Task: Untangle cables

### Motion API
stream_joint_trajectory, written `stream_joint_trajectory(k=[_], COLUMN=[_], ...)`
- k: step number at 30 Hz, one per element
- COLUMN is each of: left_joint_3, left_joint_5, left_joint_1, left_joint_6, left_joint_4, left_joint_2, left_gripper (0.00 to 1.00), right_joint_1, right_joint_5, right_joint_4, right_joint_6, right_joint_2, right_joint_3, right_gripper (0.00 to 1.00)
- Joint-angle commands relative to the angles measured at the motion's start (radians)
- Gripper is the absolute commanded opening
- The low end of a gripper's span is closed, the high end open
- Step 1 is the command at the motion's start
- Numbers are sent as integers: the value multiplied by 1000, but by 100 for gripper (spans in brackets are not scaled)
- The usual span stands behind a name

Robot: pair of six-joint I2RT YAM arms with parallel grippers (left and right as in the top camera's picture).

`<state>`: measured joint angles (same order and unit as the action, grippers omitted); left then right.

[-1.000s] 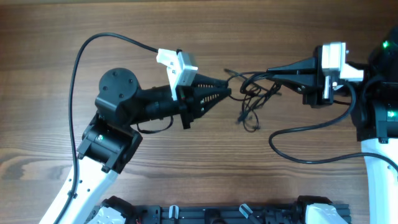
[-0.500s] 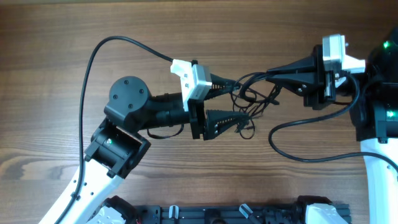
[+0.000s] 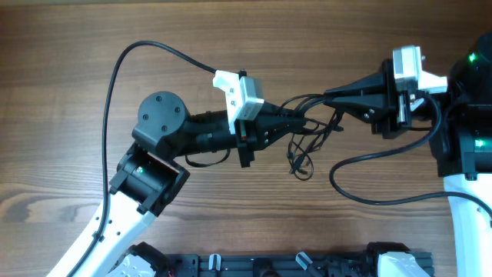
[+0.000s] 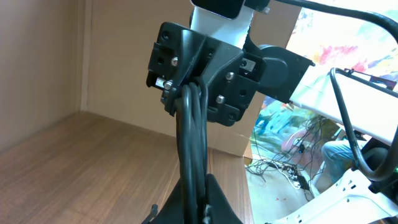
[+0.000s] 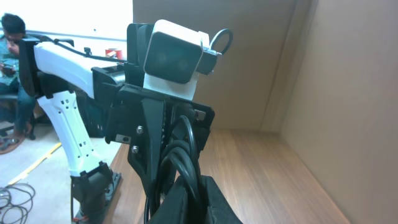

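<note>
Starting at the near edge of the desk, a black rail lies between the two white arm bases. Just beyond it on the right, a thick black wire sags in a loop over the wood beside the right arm.

Farther in, the left arm reaches up and across. The left gripper has its jaws clenched on the cables, a small tangle of thin black cords near the middle of the desk. One loop of the tangle trails toward the near side and hangs in the air just beside those jaws.

In the left wrist view, several cords run side by side out of the pinched jaws, straight across to the right gripper, which faces the left one from close by. The cords pass in between the right jaws. Whether those jaws press on them or sit slack I cannot tell.

Past both grippers, a second thick wire arcs from the left arm's white camera mount out over bare wood toward the far side.
</note>
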<state>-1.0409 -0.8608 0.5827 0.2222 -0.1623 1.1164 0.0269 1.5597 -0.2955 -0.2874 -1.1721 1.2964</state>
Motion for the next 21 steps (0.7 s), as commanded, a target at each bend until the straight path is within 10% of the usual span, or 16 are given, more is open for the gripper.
stream_joint_trajectory(k=[1, 3, 10, 16, 18, 21], left_joint_3=[-6, -6, -6, -6, -6, -6], left_joint_5=[6, 6, 6, 5, 6, 6], left_joint_1=[5, 5, 5, 5, 5, 5], left_joint_6=[-5, -5, 3, 48, 48, 48], left_joint_4=[-13, -14, -14, -47, -48, -47], left_joint_2=[2, 2, -2, -2, -2, -2], left_gripper=[4, 4, 4, 4, 4, 4], right_joint_1=[-4, 0, 12, 11, 11, 11], right_joint_5=[37, -36, -98, -40, -40, -39], right_joint_4=[4, 3, 3, -1, -1, -1], right_joint_6=[6, 8, -230, -319, -317, -315], right_joint_2=[16, 16, 16, 16, 16, 16], right_joint_3=[7, 7, 7, 7, 7, 7], right_gripper=[79, 100, 96, 60, 11, 14])
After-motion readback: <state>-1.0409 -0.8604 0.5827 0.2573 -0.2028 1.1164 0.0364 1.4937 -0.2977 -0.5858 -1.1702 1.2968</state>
